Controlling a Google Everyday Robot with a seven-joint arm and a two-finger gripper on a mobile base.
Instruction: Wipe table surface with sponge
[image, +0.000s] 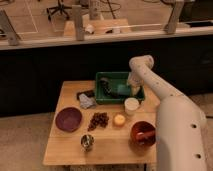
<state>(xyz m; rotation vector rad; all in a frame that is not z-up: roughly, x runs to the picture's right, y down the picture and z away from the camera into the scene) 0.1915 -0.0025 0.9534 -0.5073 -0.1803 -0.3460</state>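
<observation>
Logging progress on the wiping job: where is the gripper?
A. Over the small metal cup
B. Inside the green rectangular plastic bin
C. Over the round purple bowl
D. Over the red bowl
B: the gripper sits inside the green rectangular plastic bin, below its rim.

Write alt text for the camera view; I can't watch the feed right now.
The robot arm reaches from the right over a wooden table, its tool down inside a green bin at the table's back. In front of the bin sit a purple bowl, white cup, red bowl and metal cup.
</observation>
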